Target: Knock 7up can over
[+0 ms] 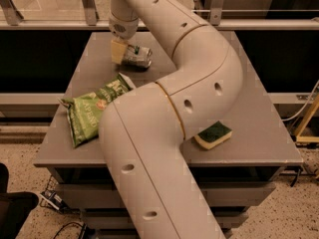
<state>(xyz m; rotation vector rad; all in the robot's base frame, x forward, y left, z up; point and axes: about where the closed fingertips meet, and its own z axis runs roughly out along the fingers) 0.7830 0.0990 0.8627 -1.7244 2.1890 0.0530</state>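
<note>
— Entry one, 7up can: where?

— 7up can (138, 57): far side of the table (259, 118), towards its left corner in the view. It appears to lie on its side, long axis running left to right.

— Entry two, gripper?

— Gripper (118, 51): hangs at the can's left end, touching or just beside it, so the can lies to its right. Opening: partly open, still widening. Hold: cannot tell.

— Remainder?

— Chip bag (89, 114), sponge (213, 135): both well apart.

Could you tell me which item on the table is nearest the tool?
The small silver-grey aluminium can, right beside the tool; the crinkly green chip bag and green-topped yellow sponge lie farther away.
</note>
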